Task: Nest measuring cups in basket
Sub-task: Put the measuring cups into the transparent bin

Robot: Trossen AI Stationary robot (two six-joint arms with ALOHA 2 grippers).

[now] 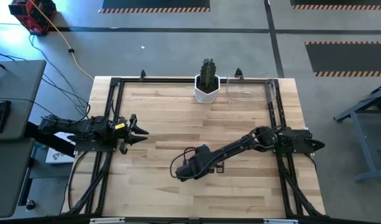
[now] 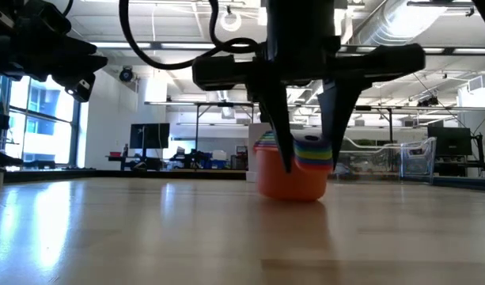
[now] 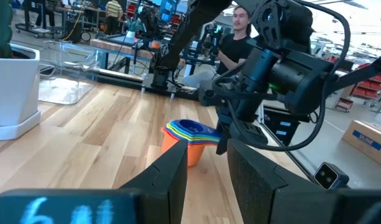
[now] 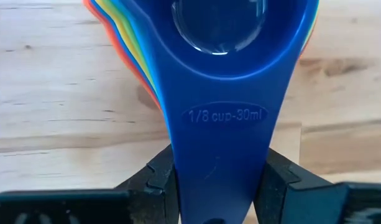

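The measuring cups (image 2: pixel 293 178) are nested in one stack, orange outermost and blue innermost (image 4: pixel 218 25), standing on the table near its middle. My right gripper (image 2: pixel 309 158) reaches down over the stack from the table's right side and is shut on its handles. My left gripper (image 1: pixel 142 127) is open and empty near the table's left edge, pointing at the stack (image 3: pixel 189 138). The clear basket (image 1: pixel 252 90) stands at the far edge, right of the cactus pot. My right gripper pinches the stacked handles between its two fingers, one on each long side of the blue top handle (image 4: pixel 218 155). The fingers (image 2: pixel 278 134) come from above, slanting down, and lie across the handles. The orange cup's bottom (image 2: pixel 293 194) rests on the table, the stack upright.
A white pot with a cactus (image 1: pixel 207 84) stands at the far edge beside the basket. A dark frame (image 1: pixel 112 112) runs around the tabletop. Bare wood lies between the stack and the basket. A person (image 3: pixel 237 37) sits beyond the table.
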